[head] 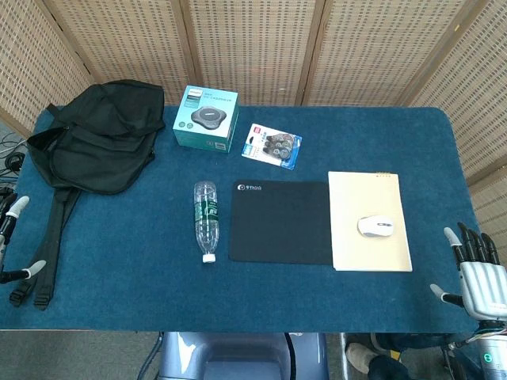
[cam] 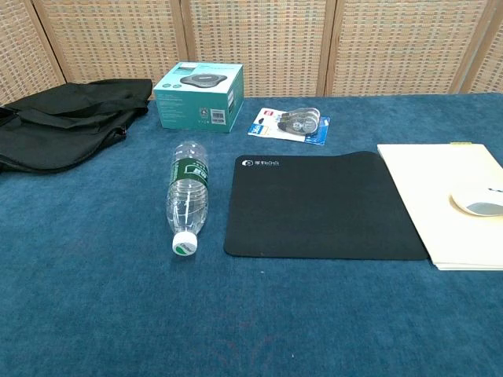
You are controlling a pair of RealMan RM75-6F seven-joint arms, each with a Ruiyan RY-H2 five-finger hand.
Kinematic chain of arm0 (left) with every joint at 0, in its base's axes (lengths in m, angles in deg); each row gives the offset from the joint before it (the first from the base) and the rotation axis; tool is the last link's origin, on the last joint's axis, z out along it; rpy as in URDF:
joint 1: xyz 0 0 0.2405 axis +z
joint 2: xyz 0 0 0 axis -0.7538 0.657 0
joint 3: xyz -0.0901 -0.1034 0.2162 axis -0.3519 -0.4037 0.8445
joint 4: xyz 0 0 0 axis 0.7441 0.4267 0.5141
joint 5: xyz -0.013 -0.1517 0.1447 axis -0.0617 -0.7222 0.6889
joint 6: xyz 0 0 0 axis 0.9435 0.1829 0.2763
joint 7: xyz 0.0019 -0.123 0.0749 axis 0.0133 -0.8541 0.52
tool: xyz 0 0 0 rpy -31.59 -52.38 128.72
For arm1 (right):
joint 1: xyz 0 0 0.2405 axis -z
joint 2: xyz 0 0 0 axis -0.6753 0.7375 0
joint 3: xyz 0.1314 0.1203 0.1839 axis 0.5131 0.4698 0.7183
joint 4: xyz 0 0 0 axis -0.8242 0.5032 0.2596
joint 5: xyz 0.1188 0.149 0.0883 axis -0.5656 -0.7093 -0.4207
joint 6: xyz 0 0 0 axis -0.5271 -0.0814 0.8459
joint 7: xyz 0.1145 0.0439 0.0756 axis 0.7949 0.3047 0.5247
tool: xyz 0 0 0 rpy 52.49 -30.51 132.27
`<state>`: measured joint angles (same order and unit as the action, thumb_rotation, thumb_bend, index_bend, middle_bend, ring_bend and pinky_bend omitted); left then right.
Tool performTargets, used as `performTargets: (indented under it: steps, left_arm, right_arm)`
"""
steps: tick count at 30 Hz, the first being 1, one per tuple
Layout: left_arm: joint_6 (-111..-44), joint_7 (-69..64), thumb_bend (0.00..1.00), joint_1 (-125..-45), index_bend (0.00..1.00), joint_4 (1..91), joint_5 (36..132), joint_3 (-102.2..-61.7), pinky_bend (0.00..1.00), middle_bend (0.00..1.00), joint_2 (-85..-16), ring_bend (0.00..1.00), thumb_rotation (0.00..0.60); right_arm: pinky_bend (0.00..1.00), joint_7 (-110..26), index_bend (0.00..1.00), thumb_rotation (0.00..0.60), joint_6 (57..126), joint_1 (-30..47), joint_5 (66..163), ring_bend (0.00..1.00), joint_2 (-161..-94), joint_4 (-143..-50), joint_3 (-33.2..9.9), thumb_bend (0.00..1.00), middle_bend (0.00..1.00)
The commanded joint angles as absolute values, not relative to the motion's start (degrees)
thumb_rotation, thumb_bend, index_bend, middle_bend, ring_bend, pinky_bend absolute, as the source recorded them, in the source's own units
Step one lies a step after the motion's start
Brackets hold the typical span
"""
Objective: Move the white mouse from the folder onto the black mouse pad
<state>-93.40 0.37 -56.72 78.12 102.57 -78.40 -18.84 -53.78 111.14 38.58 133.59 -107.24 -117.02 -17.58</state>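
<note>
The white mouse [head: 376, 227] sits on the pale yellow folder [head: 369, 190], near the folder's middle. Its long side runs left to right, across the folder. Its round, plain white end points left, at the black mouse pad [head: 281, 222]. Its grey end points right, to the edge of the desk [head: 119, 269]. In the chest view the mouse [cam: 477, 202] is at the far right and part of it is cut off by the picture's edge.

The folder lies flat, and its long side runs from front to back. It lies just beside the right edge of the mouse pad. The mouse pad lies flat in the middle of the desk.

The right robot hand [head: 474, 266] is at the front right corner of the desk, well apart from the mouse. Its fingers are spread out and it holds nothing. The left robot hand [head: 13, 237] is at the far left edge. Only some black fingers with white tips show. They are apart and hold nothing.

A clear water bottle [head: 206, 219] lies on its side left of the mouse pad, with its cap to the front. A black bag [head: 99, 134] is at the back left. A teal box [head: 207, 118] and a small blue packet [head: 272, 145] are behind the mouse pad.
</note>
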Motion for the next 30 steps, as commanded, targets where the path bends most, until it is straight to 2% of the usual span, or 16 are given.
performTargets:
  steps: [1,7,17,23,26,30]
  left_arm:
    - [-93.6,0.2,0.0,-56.6,0.0,78.1,102.6,-78.4,0.0,0.0,-18.8,0.0,0.6]
    - [-94.4,-0.3,0.0,-56.3,0.0,78.1,102.6,-78.5,0.0,0.0,-18.7,0.0,0.6]
    - [-92.4,1.4,0.0,-57.5,0.0,77.7,99.1,-79.5,0.0,0.0,-19.5,0.0,0.6]
    - [-91.1,2.9,0.0,-58.3,0.0,77.6,96.6,-80.1,0.0,0.0,-19.9,0.0,0.6]
    - [-90.5,3.4,0.0,-58.6,0.0,77.4,95.4,-80.4,0.0,0.0,-20.1,0.0,0.6]
    - [-89.5,4.0,0.0,-59.2,0.0,77.1,94.3,-80.5,0.0,0.0,-20.4,0.0,0.6]
  right_arm:
    - [0.0,-53.8,0.0,0.6,111.1,38.6,133.8,0.0,-107.3,-117.0,-17.7,0.0,0.0]
    - [0.0,-51.4,0.0,0.6,108.1,36.7,134.8,0.0,-106.9,-117.4,-17.8,0.0,0.0]
    - [0.0,-43.6,0.0,0.6,87.3,21.7,132.7,0.0,-109.0,-109.3,-13.5,0.0,0.01]
    - [0.01,-43.6,0.06,0.6,80.2,16.1,130.6,0.0,-114.8,-100.3,-12.9,0.0,0.08]
    - [0.06,-43.3,0.1,0.6,77.9,14.2,129.9,0.01,-117.7,-95.4,-13.1,0.0,0.14]
    - [0.14,-43.7,0.13,0.6,75.6,12.5,129.7,0.06,-120.8,-89.5,-14.0,0.0,0.2]
